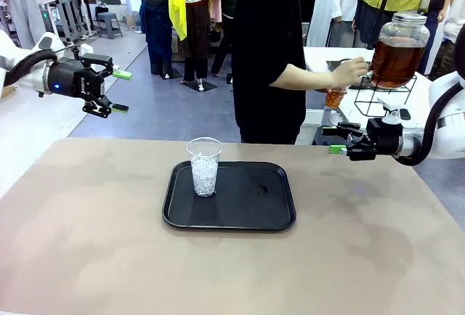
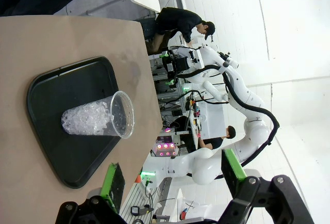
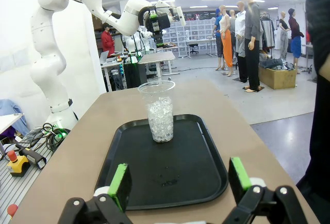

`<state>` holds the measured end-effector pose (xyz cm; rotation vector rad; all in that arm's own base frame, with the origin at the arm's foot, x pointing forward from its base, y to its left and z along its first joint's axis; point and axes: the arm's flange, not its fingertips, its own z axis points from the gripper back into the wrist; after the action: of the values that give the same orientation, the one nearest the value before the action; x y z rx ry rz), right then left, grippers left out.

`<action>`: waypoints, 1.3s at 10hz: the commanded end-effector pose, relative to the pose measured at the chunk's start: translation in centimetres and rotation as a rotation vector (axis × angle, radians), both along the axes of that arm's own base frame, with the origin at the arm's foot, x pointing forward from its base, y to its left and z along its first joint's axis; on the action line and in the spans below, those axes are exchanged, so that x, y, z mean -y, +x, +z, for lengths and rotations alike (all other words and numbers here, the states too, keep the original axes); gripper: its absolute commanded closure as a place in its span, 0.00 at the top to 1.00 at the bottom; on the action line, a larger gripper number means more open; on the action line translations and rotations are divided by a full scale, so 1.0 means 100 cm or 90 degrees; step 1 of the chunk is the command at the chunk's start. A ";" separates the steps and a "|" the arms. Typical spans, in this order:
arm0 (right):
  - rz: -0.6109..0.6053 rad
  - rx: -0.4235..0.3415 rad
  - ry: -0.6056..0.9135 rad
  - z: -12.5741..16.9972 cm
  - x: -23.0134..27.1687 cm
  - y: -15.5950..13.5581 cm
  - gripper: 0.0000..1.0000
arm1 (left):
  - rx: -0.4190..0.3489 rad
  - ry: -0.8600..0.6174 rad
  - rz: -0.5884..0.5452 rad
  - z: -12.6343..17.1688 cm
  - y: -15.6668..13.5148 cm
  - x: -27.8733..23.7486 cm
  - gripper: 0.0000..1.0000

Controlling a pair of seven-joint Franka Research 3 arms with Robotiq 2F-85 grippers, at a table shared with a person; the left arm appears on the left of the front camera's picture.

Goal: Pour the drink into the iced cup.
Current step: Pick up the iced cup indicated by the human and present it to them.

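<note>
Drink [image 1: 396, 61] stands in far jar [image 1: 408, 21] by person's hand [image 1: 352, 70]; iced cup [image 1: 204, 168] unfilled; left tool [image 1: 120, 91], right tool [image 1: 336, 138] apart; handover needed next.

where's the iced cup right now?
In the front view the iced cup stands upright on the left part of the black tray, near the middle of the table.

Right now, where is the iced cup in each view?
Front view: iced cup just left of centre, on the left part of the black tray.
Left wrist view: iced cup left of centre, appearing sideways, rim pointing right.
Right wrist view: iced cup at centre, on the tray's far part.
Shared landmark: the black tray under it.
</note>
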<state>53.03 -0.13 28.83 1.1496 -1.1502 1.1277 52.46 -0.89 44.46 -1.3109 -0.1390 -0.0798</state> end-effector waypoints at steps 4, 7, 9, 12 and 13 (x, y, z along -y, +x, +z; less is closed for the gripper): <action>0.003 0.001 0.004 0.002 0.001 -0.001 1.00 | 0.003 0.001 0.002 0.001 0.000 0.000 1.00; 0.003 0.001 0.004 0.002 0.001 -0.001 1.00 | 0.003 0.001 0.002 0.001 0.000 0.000 1.00; 0.003 0.001 0.004 0.002 0.001 -0.001 1.00 | 0.003 0.001 0.002 0.001 0.000 0.000 1.00; 0.003 0.001 0.004 0.002 0.001 -0.001 1.00 | 0.003 0.001 0.002 0.001 0.000 0.000 1.00; 0.003 0.001 0.004 0.002 0.001 -0.001 1.00 | 0.003 0.001 0.002 0.001 0.000 0.000 1.00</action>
<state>53.03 -0.13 28.83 1.1496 -1.1502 1.1277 52.46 -0.89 44.46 -1.3109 -0.1390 -0.0798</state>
